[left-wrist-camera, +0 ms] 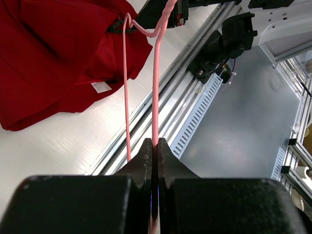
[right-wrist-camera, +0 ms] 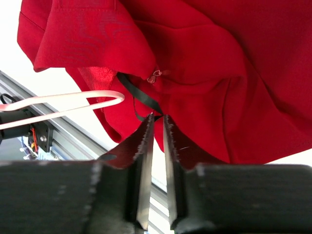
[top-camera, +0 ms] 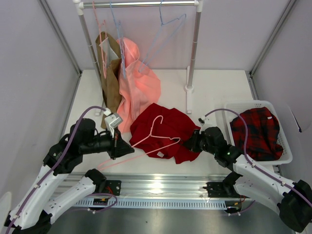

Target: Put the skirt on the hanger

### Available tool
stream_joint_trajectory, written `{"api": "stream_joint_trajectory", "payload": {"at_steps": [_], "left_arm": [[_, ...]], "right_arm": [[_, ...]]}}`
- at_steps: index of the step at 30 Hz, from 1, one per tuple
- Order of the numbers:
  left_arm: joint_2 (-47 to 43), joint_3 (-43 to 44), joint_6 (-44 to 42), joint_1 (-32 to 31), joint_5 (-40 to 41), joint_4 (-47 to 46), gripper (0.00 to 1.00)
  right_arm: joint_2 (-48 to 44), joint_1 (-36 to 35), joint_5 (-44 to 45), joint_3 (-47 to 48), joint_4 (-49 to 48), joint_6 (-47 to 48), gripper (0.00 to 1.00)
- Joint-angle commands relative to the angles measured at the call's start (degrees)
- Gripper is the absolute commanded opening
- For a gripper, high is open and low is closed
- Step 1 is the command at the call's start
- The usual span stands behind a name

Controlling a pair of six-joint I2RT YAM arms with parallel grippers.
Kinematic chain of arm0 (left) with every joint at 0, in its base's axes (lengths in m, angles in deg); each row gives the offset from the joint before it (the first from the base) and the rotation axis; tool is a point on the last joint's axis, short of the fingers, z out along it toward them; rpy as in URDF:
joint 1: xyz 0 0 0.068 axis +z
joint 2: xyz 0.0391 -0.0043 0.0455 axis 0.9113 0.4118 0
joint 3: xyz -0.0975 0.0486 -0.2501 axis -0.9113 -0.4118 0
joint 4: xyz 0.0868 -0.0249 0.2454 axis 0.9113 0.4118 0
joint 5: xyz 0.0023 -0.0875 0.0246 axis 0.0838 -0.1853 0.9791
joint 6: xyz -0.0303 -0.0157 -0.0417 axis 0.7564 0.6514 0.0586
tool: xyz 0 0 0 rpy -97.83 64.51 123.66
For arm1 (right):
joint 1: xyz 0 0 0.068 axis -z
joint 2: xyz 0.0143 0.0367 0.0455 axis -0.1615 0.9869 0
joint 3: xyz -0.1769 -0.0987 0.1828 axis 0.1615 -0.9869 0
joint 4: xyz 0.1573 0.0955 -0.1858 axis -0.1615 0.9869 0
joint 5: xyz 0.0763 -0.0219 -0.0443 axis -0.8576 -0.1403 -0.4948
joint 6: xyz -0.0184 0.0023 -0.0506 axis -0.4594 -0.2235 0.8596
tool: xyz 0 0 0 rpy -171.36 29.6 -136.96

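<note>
The dark red skirt [top-camera: 168, 124] lies crumpled on the white table, its white label [top-camera: 160, 154] near the front edge. The thin pale pink hanger [top-camera: 155, 127] is held up over it, hook toward the rack. My left gripper [top-camera: 118, 145] is shut on the hanger's sloping shoulder arm, left of the skirt [left-wrist-camera: 53, 53]. My right gripper [top-camera: 192, 141] is at the skirt's right edge. In the right wrist view its jaws [right-wrist-camera: 158, 118] stand a narrow gap apart, with the end of a black loop strap [right-wrist-camera: 139, 97] of the skirt [right-wrist-camera: 204, 73] at the tips. The hanger's end [right-wrist-camera: 73, 99] shows to the left.
A white basket [top-camera: 287, 146] at the right holds a red-and-black plaid cloth [top-camera: 256, 131]. At the back a clothes rack [top-camera: 192, 58] carries a salmon-pink garment [top-camera: 139, 83], a brown garment [top-camera: 109, 73] and light blue hangers [top-camera: 168, 27]. A metal rail [top-camera: 156, 183] runs along the front edge.
</note>
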Motion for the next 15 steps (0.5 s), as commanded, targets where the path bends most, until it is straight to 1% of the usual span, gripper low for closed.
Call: {"api": "stream_joint_trajectory", "payload": {"at_steps": [1, 15], "left_arm": [[0.37, -0.63, -0.93, -0.28, -1.49, -2.99, 0.00], [1.87, -1.95, -1.81, -0.37, -0.97, -5.10, 0.00]], "right_arm": [[0.09, 0.40, -1.11, 0.07, -2.97, -0.31, 0.15], [-0.61, 0.75, -1.90, 1.56, -1.47, -0.13, 0.13]]}}
